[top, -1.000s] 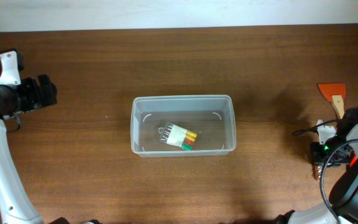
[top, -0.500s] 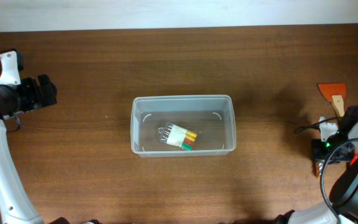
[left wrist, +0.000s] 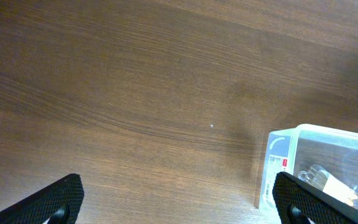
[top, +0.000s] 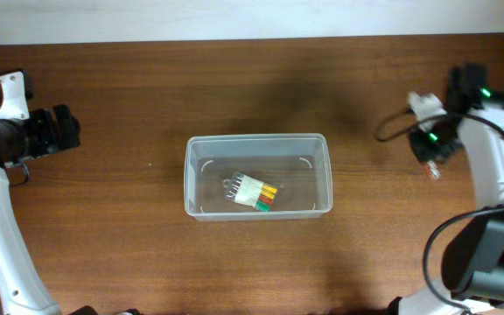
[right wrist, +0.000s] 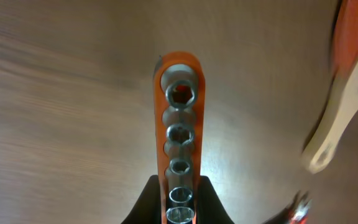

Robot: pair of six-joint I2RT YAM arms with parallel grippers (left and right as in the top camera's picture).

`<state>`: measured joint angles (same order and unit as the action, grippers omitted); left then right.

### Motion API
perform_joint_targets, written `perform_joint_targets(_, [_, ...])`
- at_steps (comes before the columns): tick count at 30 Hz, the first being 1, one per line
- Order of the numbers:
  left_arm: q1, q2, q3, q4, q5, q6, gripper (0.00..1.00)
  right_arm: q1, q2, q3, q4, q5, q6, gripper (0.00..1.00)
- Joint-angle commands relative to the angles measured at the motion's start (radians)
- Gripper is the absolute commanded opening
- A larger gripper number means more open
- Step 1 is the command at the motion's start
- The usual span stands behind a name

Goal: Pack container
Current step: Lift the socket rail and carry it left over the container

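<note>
I judge the packing partly done. One small bundle of tools with yellow, red and green ends [top: 254,192] lies in the clear, translucent plastic rectangular container [top: 257,138]. The container sits open at the table's centre, rimmed and round-cornered, its floor mostly bare. My right gripper [right wrist: 179,198] is clamped on an orange rail of silver metal sockets [right wrist: 179,118], well right of the container and not yet over it. An orange scraper with a pale handle [right wrist: 340,124] lies blurred on the table below. My left gripper [left wrist: 179,202] hangs at the left, fingers apart, empty.

My right gripper [top: 430,145], a second ago low beside the orange spatula [right wrist: 347,87], now sits swung far forward, with the socket rail [right wrist: 180,143] clamped between its fingers.
</note>
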<state>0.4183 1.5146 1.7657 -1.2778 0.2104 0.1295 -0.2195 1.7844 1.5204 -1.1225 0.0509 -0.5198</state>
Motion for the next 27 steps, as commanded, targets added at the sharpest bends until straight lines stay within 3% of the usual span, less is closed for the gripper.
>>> perform_joint_targets(1, [0.003,0.002,0.020,0.001,0.011,-0.009,0.99,0.163,-0.005,0.138,-0.008,-0.013,0.000,0.04])
perform_joint_targets(6, [0.003,0.002,0.020,0.002,0.011,-0.009,0.99,0.372,-0.005,0.222,0.031,-0.014,-0.008,0.04])
perform_joint_targets(15, [0.003,0.002,0.020,0.002,0.011,-0.009,0.99,0.647,0.014,0.217,0.037,-0.013,-0.177,0.04])
perform_joint_targets(27, [0.003,0.002,0.020,0.002,0.011,-0.009,0.99,0.716,0.088,0.217,-0.024,-0.067,-0.183,0.04])
